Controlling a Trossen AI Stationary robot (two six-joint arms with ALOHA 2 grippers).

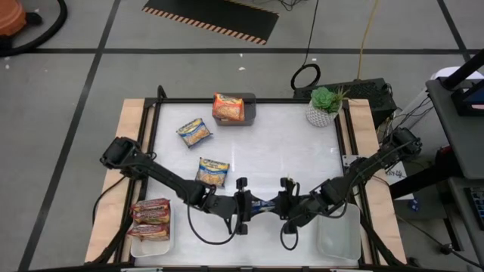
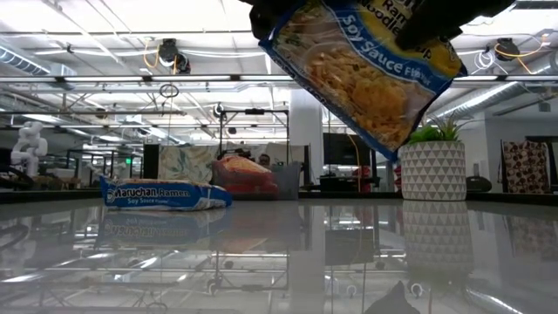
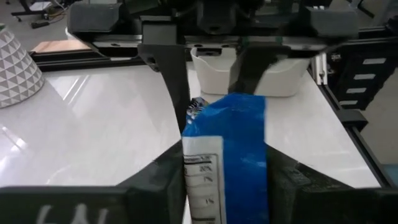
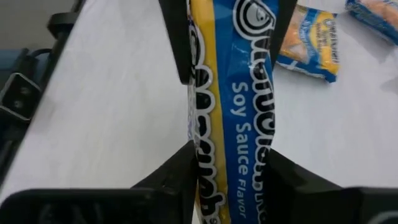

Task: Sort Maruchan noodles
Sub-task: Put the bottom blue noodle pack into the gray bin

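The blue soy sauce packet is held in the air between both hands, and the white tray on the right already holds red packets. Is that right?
Not quite. The right tray is empty; the red packets lie in the left tray, as the high view shows. The blue packet is indeed held aloft by the left hand and right hand.

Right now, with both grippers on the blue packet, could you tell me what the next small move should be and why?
Probably the left gripper should let go: the right gripper is also clamped on the blue packet, held mid-air, and the empty tray lies on the right.
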